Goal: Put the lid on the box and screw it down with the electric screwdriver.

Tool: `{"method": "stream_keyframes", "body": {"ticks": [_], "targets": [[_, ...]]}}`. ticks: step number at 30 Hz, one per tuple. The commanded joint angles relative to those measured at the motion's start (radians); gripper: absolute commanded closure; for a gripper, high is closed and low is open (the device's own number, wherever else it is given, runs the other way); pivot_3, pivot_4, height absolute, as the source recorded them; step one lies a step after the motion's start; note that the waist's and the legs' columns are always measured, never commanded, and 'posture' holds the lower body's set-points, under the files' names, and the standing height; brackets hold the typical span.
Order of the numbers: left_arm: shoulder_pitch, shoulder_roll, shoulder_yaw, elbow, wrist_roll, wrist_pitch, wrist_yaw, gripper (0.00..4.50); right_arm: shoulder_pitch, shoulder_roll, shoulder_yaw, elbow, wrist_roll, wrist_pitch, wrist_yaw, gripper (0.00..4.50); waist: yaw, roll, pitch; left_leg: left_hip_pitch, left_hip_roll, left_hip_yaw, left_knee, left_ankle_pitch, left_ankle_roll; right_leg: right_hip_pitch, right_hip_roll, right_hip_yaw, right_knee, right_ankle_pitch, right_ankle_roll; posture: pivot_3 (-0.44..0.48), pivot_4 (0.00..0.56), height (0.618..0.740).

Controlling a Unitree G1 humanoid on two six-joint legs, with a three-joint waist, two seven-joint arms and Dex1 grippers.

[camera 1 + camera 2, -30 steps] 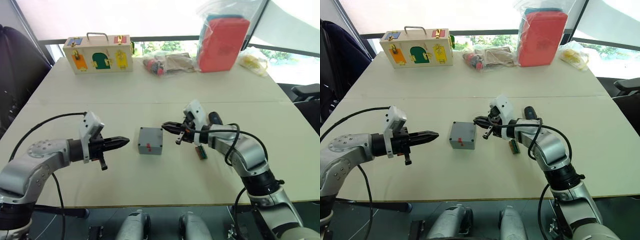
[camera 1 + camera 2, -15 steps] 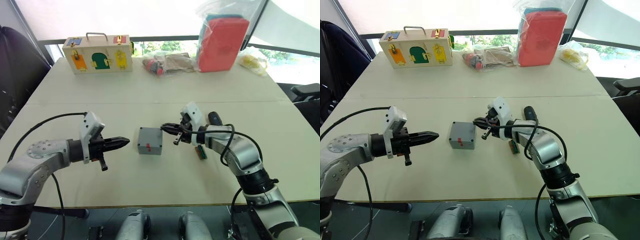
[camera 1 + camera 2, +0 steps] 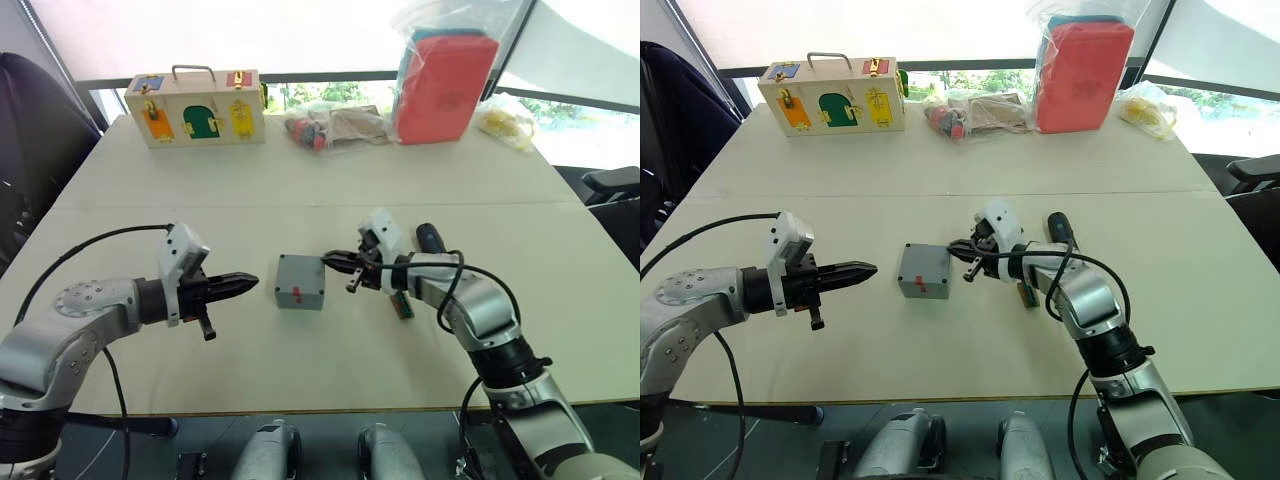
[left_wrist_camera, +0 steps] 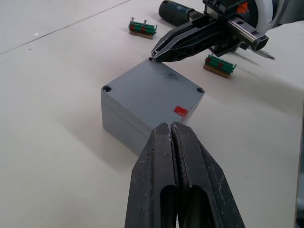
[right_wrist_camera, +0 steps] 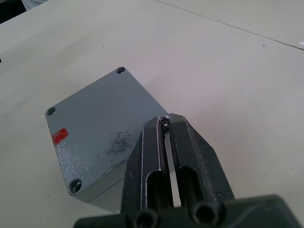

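A: We start at our right gripper (image 5: pixel 165 121): its fingers are pinched on a small screw (image 5: pixel 164 119), and the tips sit at one top corner of the grey box (image 3: pixel 300 281).

B: Touching it?

A: In the left wrist view the tips look to be right on that corner; we can't be sure of contact. The lid (image 4: pixel 153 91) already sits on the box, corner holes showing, with a red mark on top.

B: And our left gripper (image 3: pixel 251 283)?

A: Fingers pressed together, holding nothing, pointing at the box from its other side, a little apart from it.

B: The electric screwdriver (image 3: pixel 1056 228)?

A: It lies on the table (image 3: pixel 300 170) behind our right arm, near two small green blocks (image 4: pixel 219 64).
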State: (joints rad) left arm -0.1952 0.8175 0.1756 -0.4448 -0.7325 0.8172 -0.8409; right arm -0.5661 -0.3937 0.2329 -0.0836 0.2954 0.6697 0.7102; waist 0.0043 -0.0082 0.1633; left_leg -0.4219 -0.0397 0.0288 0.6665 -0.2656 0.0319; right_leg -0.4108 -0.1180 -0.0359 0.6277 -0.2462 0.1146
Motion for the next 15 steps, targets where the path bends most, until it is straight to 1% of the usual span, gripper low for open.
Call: {"method": "stream_keyframes", "body": {"ticks": [1,2,5,7,8,11,15], "targets": [[-0.002,0.004,0.026,-0.032,-0.014,-0.009,0.007,4.5,-0.022,0.012,0.002,-0.006,-0.006,-0.015,0.009,4.4,0.0,0.0,0.0,0.0,0.0,0.0,0.0,0.0,0.0,0.0,0.0,0.0,0.0,0.0,0.0,0.0,0.15,0.74],[-0.002,0.003,0.025,-0.033,-0.014,-0.009,0.008,4.5,-0.022,0.013,0.002,-0.005,-0.008,-0.016,0.01,4.4,0.0,0.0,0.0,0.0,0.0,0.0,0.0,0.0,0.0,0.0,0.0,0.0,0.0,0.0,0.0,0.0,0.15,0.74],[-0.002,0.002,0.024,-0.032,-0.014,-0.012,0.009,4.5,-0.024,0.017,0.001,-0.001,-0.015,-0.02,0.011,3.66,0.0,0.0,0.0,0.0,0.0,0.0,0.0,0.0,0.0,0.0,0.0,0.0,0.0,0.0,0.0,0.0,0.15,0.74],[-0.005,-0.001,0.02,-0.03,-0.013,-0.016,0.01,4.5,-0.029,0.021,-0.006,0.005,-0.019,-0.025,0.006,2.92,-0.001,0.0,0.0,0.0,0.0,0.0,0.0,0.0,0.0,0.0,0.0,0.0,0.0,0.0,0.0,0.0,0.15,0.74],[-0.009,-0.003,0.017,-0.028,-0.011,-0.017,0.011,4.5,-0.033,0.022,-0.01,0.008,-0.021,-0.027,0.006,2.45,0.0,0.0,0.0,0.0,0.0,0.0,0.0,0.0,0.0,0.0,0.0,0.0,0.0,0.0,0.0,0.0,0.15,0.74],[-0.024,-0.015,0.012,-0.019,-0.015,-0.022,0.01,4.5,-0.047,0.009,-0.036,-0.007,-0.008,-0.007,0.013,1.46,0.0,0.0,0.0,0.0,0.0,0.0,0.0,0.0,0.0,0.0,0.0,0.0,0.0,0.0,0.0,0.0,0.15,0.74],[-0.054,-0.038,0.01,-0.01,-0.028,-0.021,0.013,4.5,-0.063,-0.03,-0.092,-0.061,0.035,0.059,0.021,1.46,0.003,0.0,0.0,0.0,0.0,0.0,0.0,0.0,0.0,0.0,0.0,0.0,0.0,0.0,0.0,0.0,0.15,0.74]]}}
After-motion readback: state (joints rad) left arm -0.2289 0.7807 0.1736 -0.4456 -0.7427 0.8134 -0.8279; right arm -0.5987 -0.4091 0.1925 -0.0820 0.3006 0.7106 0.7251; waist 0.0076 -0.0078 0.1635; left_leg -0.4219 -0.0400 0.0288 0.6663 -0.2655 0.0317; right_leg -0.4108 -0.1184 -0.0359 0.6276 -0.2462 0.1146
